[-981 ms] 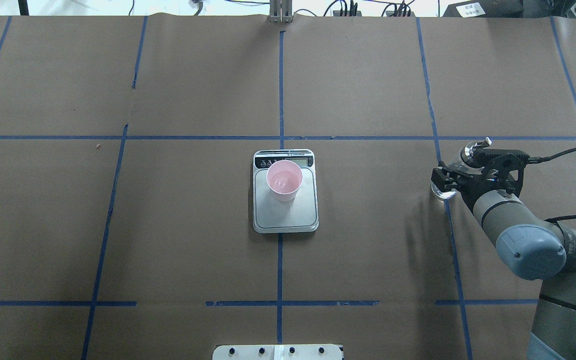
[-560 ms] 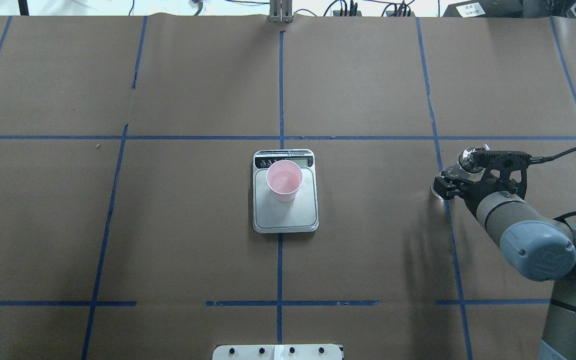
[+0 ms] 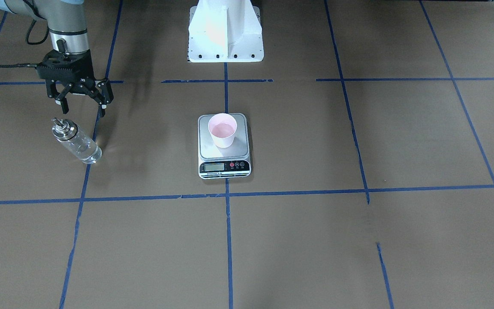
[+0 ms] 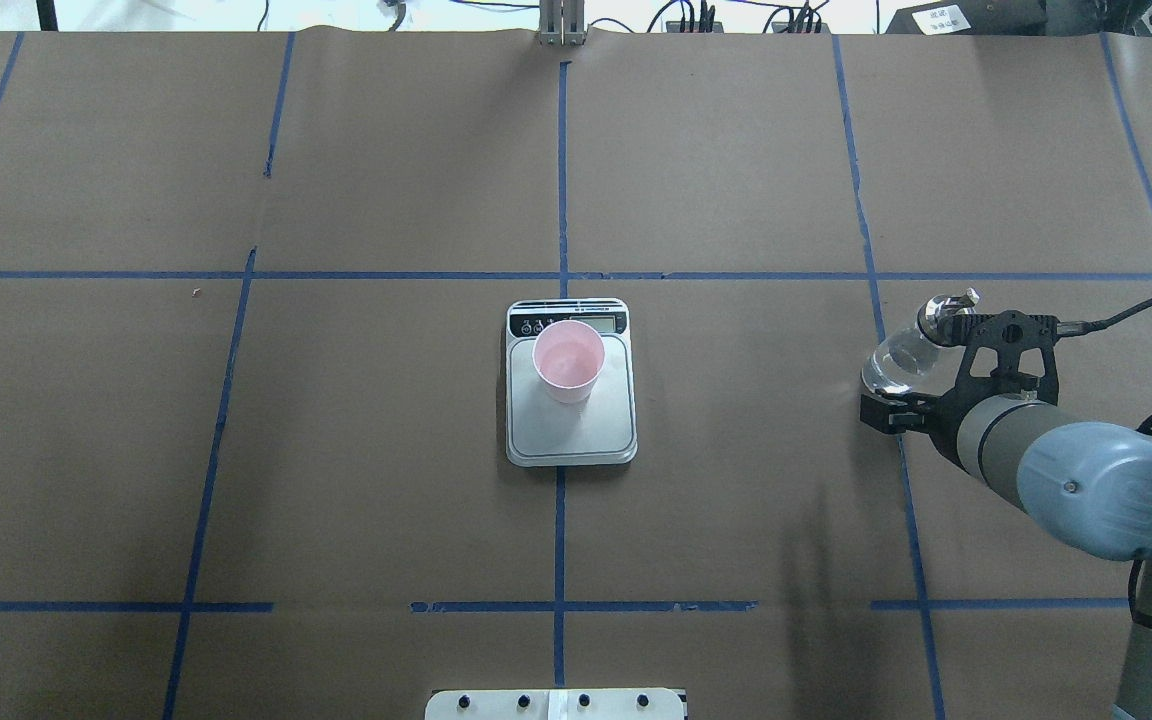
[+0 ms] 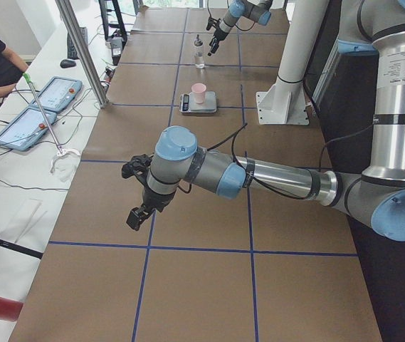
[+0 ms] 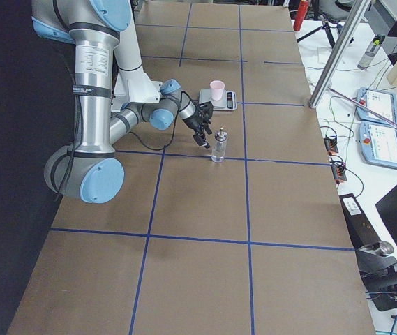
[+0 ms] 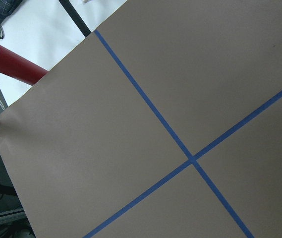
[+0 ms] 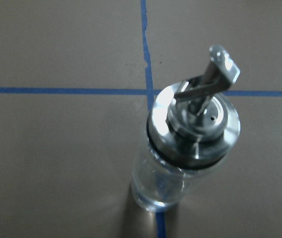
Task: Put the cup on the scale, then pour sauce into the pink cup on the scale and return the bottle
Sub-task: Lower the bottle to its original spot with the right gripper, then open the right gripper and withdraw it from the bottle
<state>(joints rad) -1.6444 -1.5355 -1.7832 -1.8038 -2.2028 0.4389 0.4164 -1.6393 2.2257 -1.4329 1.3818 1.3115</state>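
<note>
The pale pink cup [image 3: 223,130] stands upright on the silver scale [image 3: 224,165] at the table's middle, also in the overhead view [image 4: 568,360]. The clear glass bottle [image 3: 75,141] with its silver cap and spout stands on the brown paper on the robot's right side, on a blue tape line. It holds clear liquid. My right gripper [image 3: 82,102] is open and empty, just behind the bottle on the robot's side and apart from it. The right wrist view looks down on the bottle [image 8: 190,144]. My left gripper [image 5: 138,206] shows only in the exterior left view; I cannot tell its state.
The white robot pedestal [image 3: 225,34] stands behind the scale. Blue tape lines [image 4: 561,180] grid the brown paper. My left arm [image 5: 216,171] reaches out high over the table's left end. A red cylinder [image 7: 12,67] lies off the table's edge.
My right gripper was around the bottle; it has drawn back toward the robot. The bottle now stands free. Cup and scale have not moved.
</note>
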